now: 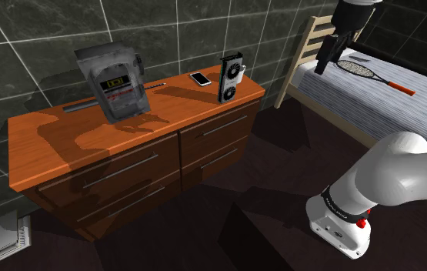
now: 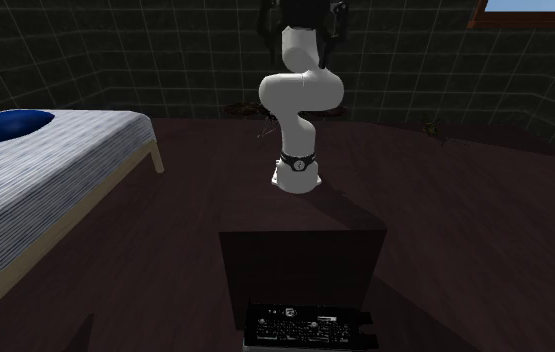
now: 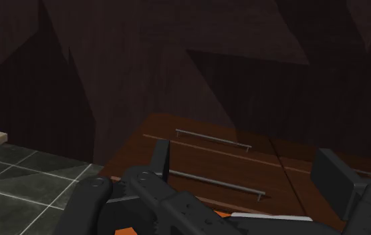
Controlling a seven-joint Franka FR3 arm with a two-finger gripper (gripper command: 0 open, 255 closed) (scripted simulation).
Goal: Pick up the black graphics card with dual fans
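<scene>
The black graphics card [image 1: 231,77] with two fans and pale trim stands on edge at the end of the orange-brown dresser top [image 1: 88,138], toward the shoulder view's right. Its top edge [image 2: 310,325] also shows at the bottom of the second exterior view. My gripper [image 1: 325,60] hangs well to the card's right and higher, by the bed's headboard. In the wrist view the gripper [image 3: 247,170] is open, with its fingers [image 3: 160,157] apart and nothing between them. It looks toward the dresser's drawer fronts [image 3: 210,163].
A white phone [image 1: 200,78] lies just left of the card, and a tilted grey boxy device [image 1: 111,81] stands mid-dresser. A bed [image 1: 404,100] carrying a racket [image 1: 369,73] is at the right. A dark box [image 1: 242,231] stands on the floor near the arm's base [image 1: 342,223].
</scene>
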